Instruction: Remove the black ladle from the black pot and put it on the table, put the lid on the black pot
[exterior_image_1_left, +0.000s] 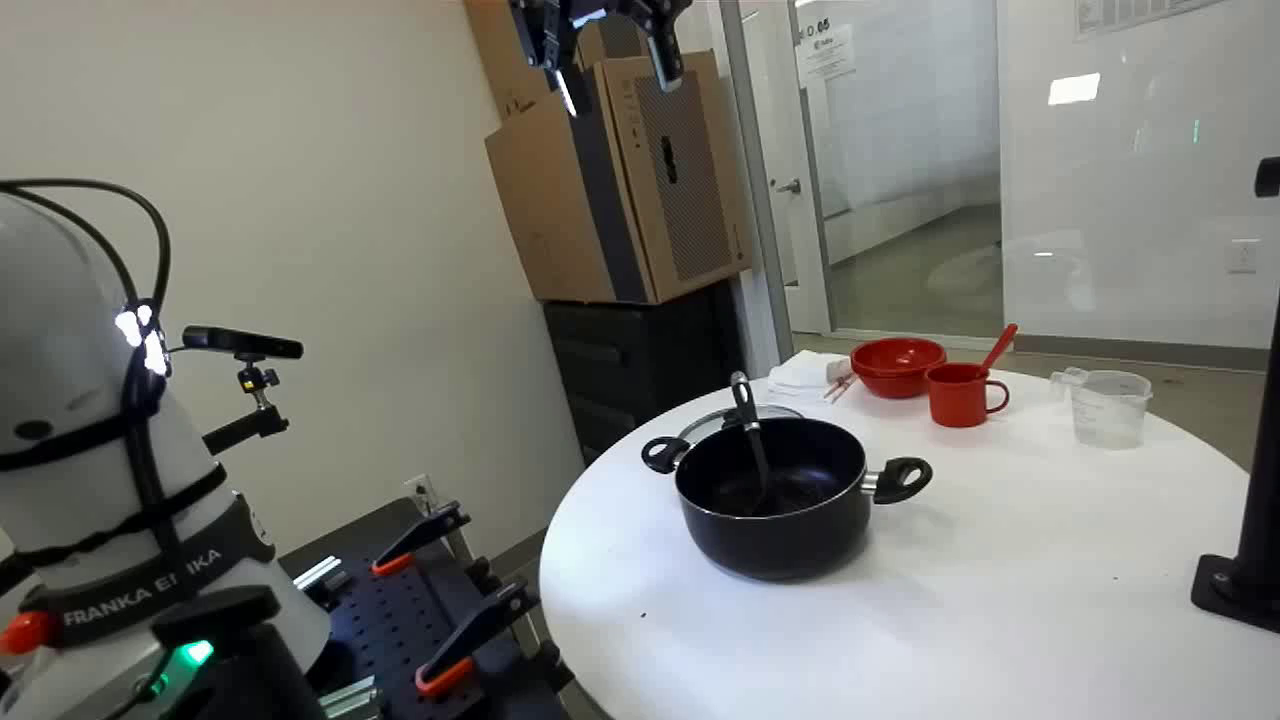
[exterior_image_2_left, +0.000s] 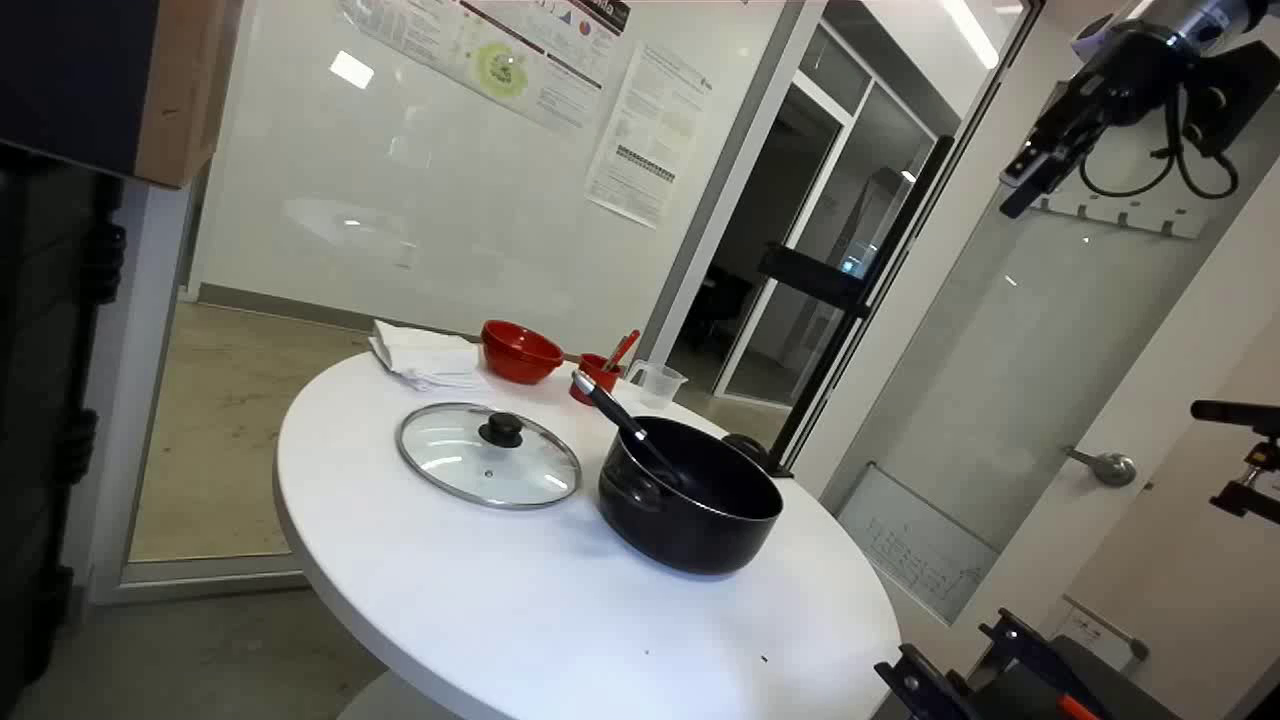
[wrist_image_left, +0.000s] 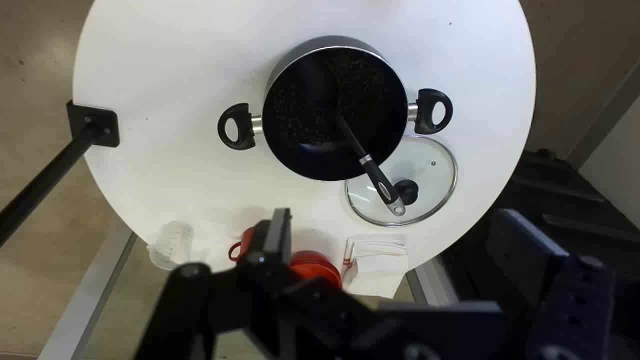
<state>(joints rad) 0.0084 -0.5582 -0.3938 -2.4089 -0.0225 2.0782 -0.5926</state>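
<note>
Round white bench (exterior_image_1_left: 1000, 600) in a room with a pale wall (exterior_image_1_left: 330, 200); beyond it, in an exterior view, are a door (exterior_image_1_left: 785, 130) and cardboard boxes (exterior_image_1_left: 550, 220) stacked on a black cabinet (exterior_image_1_left: 640, 360). A black post (exterior_image_1_left: 1262, 500) is footed at the bench's edge. Counts: one black pot (exterior_image_2_left: 690, 535), two loop handles; one black ladle (exterior_image_2_left: 627, 422), its bowl inside the pot, its handle leaning over the rim; one lid (exterior_image_2_left: 500, 432), glass with a black knob, flat on the bench just beside the pot; two red bowls (exterior_image_1_left: 895, 388), nested; one red mug (exterior_image_1_left: 955, 402) containing one red utensil (exterior_image_1_left: 998, 348); one clear measuring jug (exterior_image_1_left: 1112, 420); white cloth (exterior_image_1_left: 803, 374), folded, number of pieces not discernible. One hand (exterior_image_1_left: 620, 98), released, high above the bench, its two fingers spread apart.
</note>
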